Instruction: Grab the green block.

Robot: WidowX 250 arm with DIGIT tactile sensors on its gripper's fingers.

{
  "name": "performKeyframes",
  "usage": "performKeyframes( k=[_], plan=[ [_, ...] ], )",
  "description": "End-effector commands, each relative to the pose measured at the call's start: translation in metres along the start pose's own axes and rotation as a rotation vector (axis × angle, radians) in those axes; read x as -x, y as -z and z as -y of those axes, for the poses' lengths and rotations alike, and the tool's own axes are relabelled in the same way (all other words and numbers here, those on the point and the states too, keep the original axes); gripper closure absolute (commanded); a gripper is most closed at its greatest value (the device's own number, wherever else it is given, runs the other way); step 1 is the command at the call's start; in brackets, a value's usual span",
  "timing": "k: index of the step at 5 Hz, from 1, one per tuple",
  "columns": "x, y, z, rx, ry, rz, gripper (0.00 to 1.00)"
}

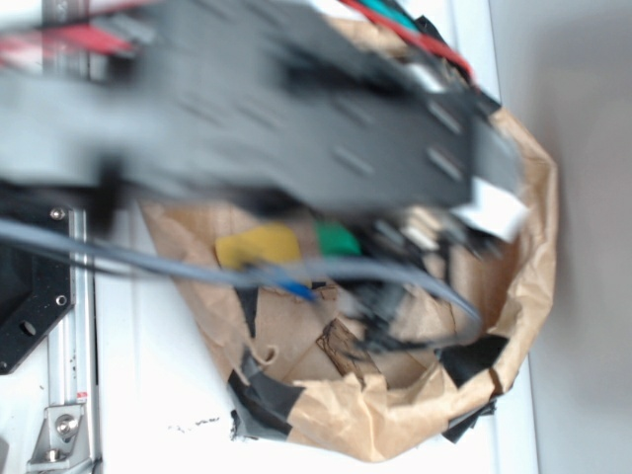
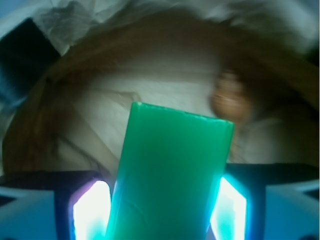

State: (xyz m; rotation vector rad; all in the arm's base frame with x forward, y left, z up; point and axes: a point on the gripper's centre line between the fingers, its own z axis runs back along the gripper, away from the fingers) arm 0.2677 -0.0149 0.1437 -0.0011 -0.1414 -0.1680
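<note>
I have the flat, smooth, bright green rectangular block (image 2: 170, 175) pinched between my two fingers, and in the wrist view it fills the space straight ahead of my gripper (image 2: 167, 215), running lengthways out from between my pale fingers (image 2: 90, 210), which glow on either side of it. Both long flanks of the block sit flush against those fingers with no gap that I can make out, so I judge the grasp to be closed on it rather than merely framing it; holding it by the narrow sides suits a slab this flat, since the broad faces would give my fingers nothing to close across. Beyond the far end of the block lies the crumpled brown paper lining (image 2: 100, 105) of the bag or nest that I work inside, and a small rounded tan lump (image 2: 229, 97) sits past the block to the right, apart from it. The exterior view is smeared by motion blur, and my black arm (image 1: 267, 109) hides most of the nest, so only a corner of green (image 1: 339, 238) shows just below the arm, beside the yellow sponge (image 1: 259, 245), which lies on the paper. I cannot tell from either view whether the block is clear of the paper, though I would guess it is.
</note>
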Motion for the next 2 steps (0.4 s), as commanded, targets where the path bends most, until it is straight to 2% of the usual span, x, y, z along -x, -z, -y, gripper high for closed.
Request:
performKeyframes(
  k=[1,2],
  plan=[
    [-0.009,-0.027,-0.011,-0.071,0.046,0.082,1.0],
    [-0.015,-0.01,-0.025,-0.025,0.044,0.039,1.0]
  ],
)
